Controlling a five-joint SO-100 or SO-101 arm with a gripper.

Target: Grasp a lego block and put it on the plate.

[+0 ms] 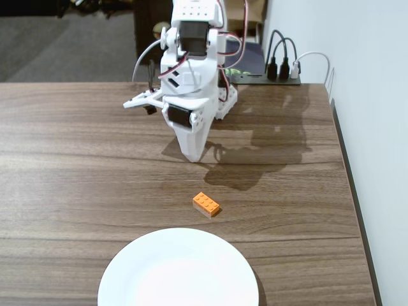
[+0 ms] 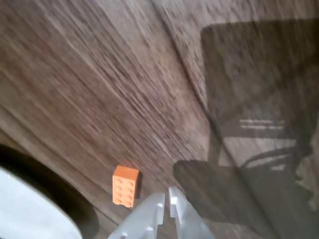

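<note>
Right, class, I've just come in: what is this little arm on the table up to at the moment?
A small white robot arm is at work on a wooden table. Its gripper hangs above the wood with its fingers nearly together, holding nothing. An orange brick lies on the table, apart from the gripper and just short of a white plate. The plate is empty, so the brick is not yet picked up.

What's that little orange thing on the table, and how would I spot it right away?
Start in the fixed view at the big white plate at the near edge of the wooden table. Just beyond its rim, toward the white robot arm, lies the lego block, apart from the plate. It is the only small, bright orange thing there, with studs on top.
</note>
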